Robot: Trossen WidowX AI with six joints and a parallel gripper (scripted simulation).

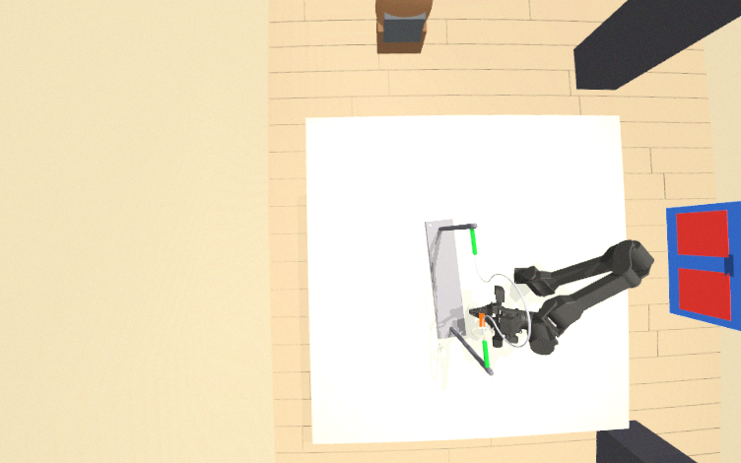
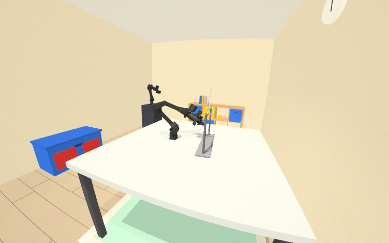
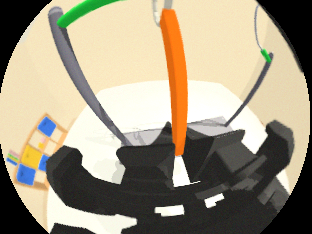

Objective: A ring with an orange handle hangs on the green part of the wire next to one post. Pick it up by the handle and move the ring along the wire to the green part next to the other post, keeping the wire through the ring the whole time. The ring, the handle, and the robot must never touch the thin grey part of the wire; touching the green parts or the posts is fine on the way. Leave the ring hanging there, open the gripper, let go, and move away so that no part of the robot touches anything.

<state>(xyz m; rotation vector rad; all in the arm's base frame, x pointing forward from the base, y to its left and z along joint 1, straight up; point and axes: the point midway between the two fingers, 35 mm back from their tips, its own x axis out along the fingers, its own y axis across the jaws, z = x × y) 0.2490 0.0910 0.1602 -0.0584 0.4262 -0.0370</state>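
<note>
My gripper (image 1: 477,312) (image 3: 171,124) is shut on the lower end of the orange handle (image 1: 482,319) (image 3: 175,75). The pale ring (image 2: 209,106) stands above the handle, mostly cut off in the wrist view. In the top view it overlaps the thin grey wire just short of the lower green part (image 1: 486,354) (image 3: 90,11); whether it touches the wire cannot be told. The near post (image 1: 471,350) (image 3: 80,75) carries that green part. The other green part (image 1: 473,240) (image 3: 266,55) is at the far post (image 1: 457,227) (image 3: 250,97).
The grey base plate (image 1: 448,273) (image 2: 201,152) joins both posts on the white table (image 1: 371,179) (image 2: 229,177). The grey wire (image 1: 528,305) bows over the gripper and forearm in the top view. The arm (image 1: 589,295) (image 2: 173,108) reaches in from the right there.
</note>
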